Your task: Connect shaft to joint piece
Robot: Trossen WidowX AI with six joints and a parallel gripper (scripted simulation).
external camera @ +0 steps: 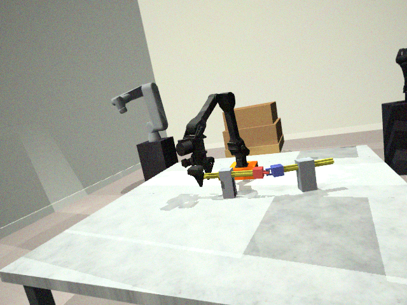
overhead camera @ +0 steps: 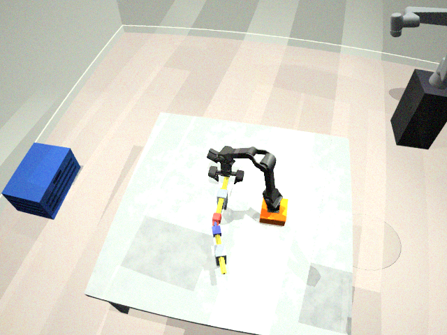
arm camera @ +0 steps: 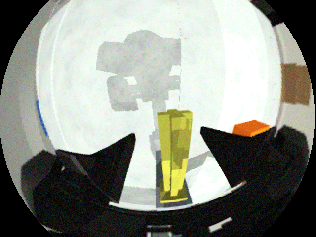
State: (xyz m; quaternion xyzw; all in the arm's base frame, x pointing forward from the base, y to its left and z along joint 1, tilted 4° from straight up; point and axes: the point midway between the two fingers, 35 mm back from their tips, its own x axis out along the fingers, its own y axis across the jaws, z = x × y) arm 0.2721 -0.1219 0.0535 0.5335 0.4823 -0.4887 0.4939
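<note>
The first yellow shaft (overhead camera: pixel 222 266) (external camera: pixel 324 162) runs through a grey block (overhead camera: pixel 220 250) (external camera: pixel 306 176) and bears a blue square piece (overhead camera: pixel 216 230) (external camera: pixel 277 170). The red joint piece (overhead camera: pixel 216 218) (external camera: pixel 257 172) is hinged to the blue one. The second yellow shaft (overhead camera: pixel 219 206) (external camera: pixel 243 173) (arm camera: pixel 174 148) runs through the other grey block (overhead camera: pixel 221 195) (external camera: pixel 227 183) and reaches the red piece, in line with it. How deep it sits inside is hidden. My gripper (overhead camera: pixel 226 179) (external camera: pixel 204 178) (arm camera: pixel 169 133) is wide open, its fingers apart on either side of the second shaft's outer end.
The arm's orange base (overhead camera: pixel 273 212) (external camera: pixel 252 164) (arm camera: pixel 251 129) stands on the table (overhead camera: pixel 306 151) (external camera: pixel 147 269), to one side of the shafts. Beyond the table are a blue crate (overhead camera: pixel 39 173), cardboard boxes (external camera: pixel 254 129) and another grey arm (overhead camera: pixel 411 18) (external camera: pixel 154 108) on a dark pedestal.
</note>
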